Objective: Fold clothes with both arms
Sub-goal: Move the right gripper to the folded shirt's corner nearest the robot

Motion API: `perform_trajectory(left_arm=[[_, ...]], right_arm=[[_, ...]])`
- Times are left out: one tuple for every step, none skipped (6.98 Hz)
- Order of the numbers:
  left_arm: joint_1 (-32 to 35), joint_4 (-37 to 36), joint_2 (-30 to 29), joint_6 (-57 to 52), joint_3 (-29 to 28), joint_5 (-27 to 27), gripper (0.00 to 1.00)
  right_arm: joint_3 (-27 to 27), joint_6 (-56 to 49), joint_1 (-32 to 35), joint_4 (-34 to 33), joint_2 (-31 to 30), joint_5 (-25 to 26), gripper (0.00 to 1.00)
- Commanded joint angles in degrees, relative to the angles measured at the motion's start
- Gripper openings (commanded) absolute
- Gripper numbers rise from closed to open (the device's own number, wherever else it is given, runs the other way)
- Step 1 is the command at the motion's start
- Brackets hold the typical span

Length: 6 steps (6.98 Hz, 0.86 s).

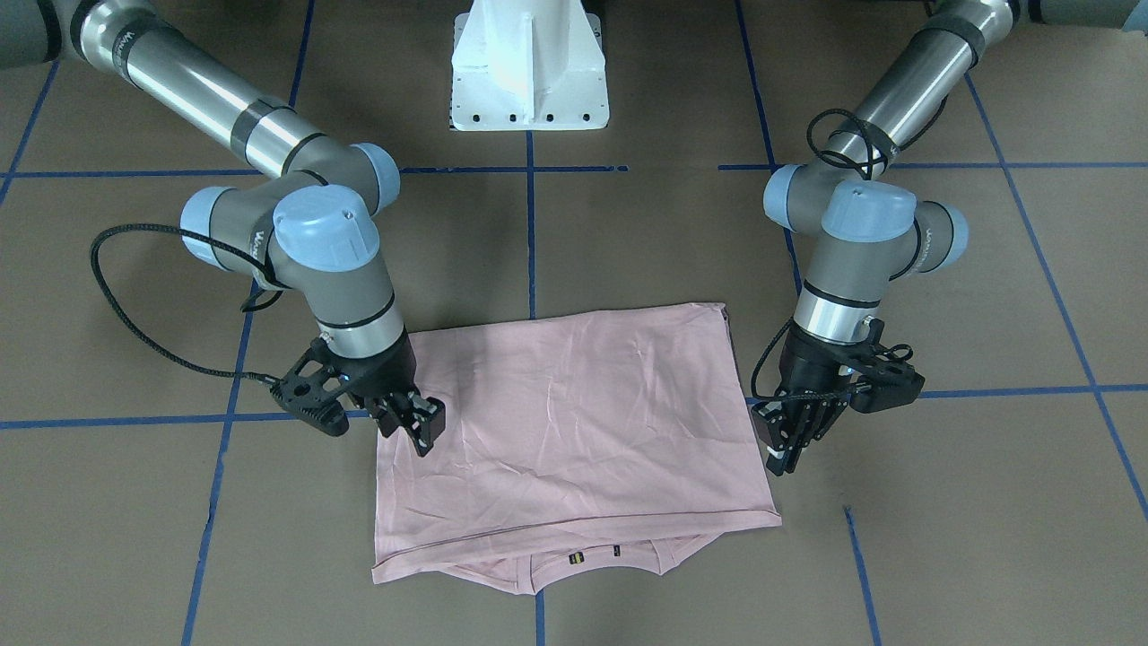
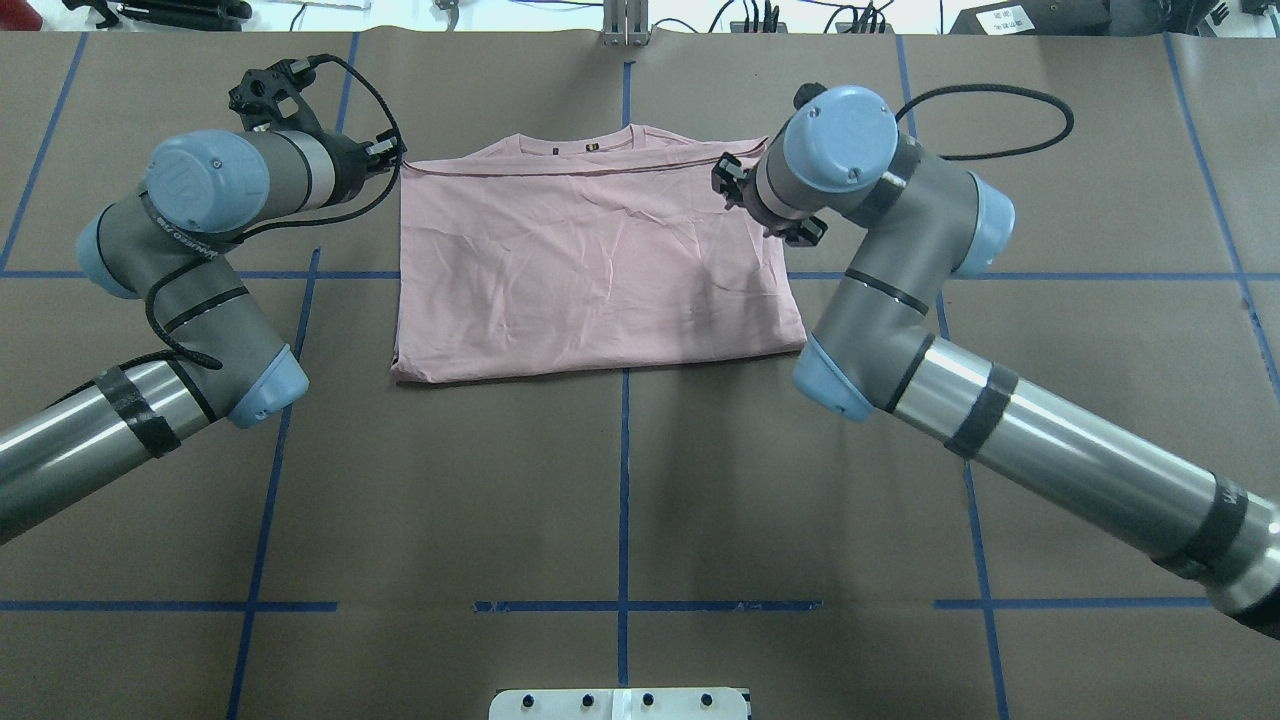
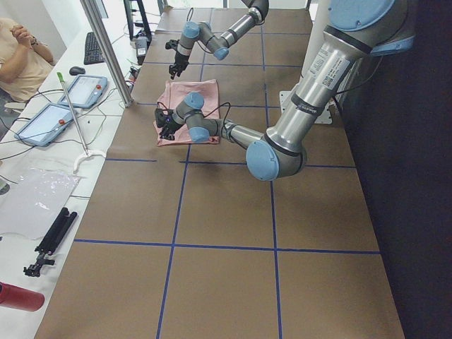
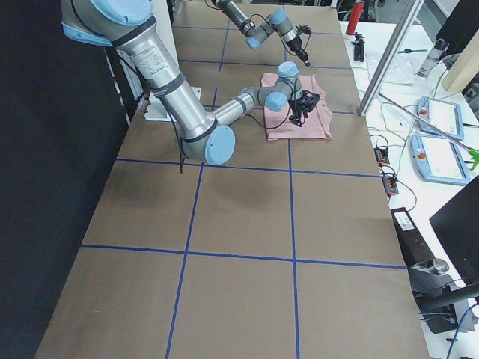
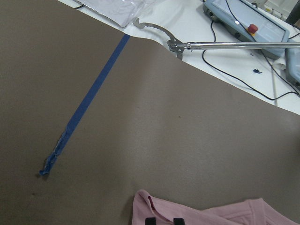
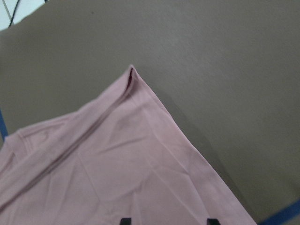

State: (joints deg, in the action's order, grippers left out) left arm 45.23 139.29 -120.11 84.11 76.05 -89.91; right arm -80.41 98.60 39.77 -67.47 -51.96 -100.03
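Observation:
The pale pink T-shirt (image 1: 574, 413) lies folded flat in a rectangle on the brown table, and two small dark tags show at its collar edge (image 1: 592, 558). My right gripper (image 1: 421, 431) points down onto one side edge of the shirt. It is open, and in the right wrist view its fingertips (image 6: 124, 220) stand wide apart over the shirt (image 6: 117, 159) near a corner. My left gripper (image 1: 782, 453) hangs just off the opposite edge. In the left wrist view its fingertips (image 5: 150, 220) are a narrow gap apart above a shirt corner (image 5: 201, 213), and nothing is lifted.
The white pedestal base (image 1: 529, 72) stands behind the shirt, and blue tape lines (image 2: 623, 480) cross the table. Past the far edge lie a metal grabber tool (image 5: 211, 45) and a teach pendant (image 5: 248, 23). A person (image 3: 18, 56) sits at the side bench.

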Motion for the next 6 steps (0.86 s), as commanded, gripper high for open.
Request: perform_trajectory(left_arm=[[-0.23, 0.28, 0.49, 0.09, 0.94, 0.0, 0.25], [-0.49, 0.37, 0.14, 0.18, 1.03, 0.0, 0.25], [-0.76, 0.2, -0.12, 0.18, 1.29, 0.08, 0.25], [-0.76, 0.11, -0.12, 0.18, 1.73, 0.17, 0.25], [-0.76, 0.11, -0.12, 0.18, 1.73, 0.17, 0.25], [-0.76, 0.11, -0.12, 0.18, 1.73, 0.17, 0.25]], right_arm=[[-10.36, 5.26, -4.59, -2.5, -8.56, 0.01, 0.64], [-10.99, 7.54, -4.79, -2.5, -9.46, 0.01, 0.64], [-10.65, 9.48, -5.92, -2.5, -9.82, 0.62, 0.7], [-11.0, 10.37, -5.76, -2.5, -9.91, 0.89, 0.7], [-10.91, 10.64, -5.84, -2.5, -10.61, 1.07, 0.71], [-11.09, 10.64, -5.76, -2.58, -10.88, 1.15, 0.71]])
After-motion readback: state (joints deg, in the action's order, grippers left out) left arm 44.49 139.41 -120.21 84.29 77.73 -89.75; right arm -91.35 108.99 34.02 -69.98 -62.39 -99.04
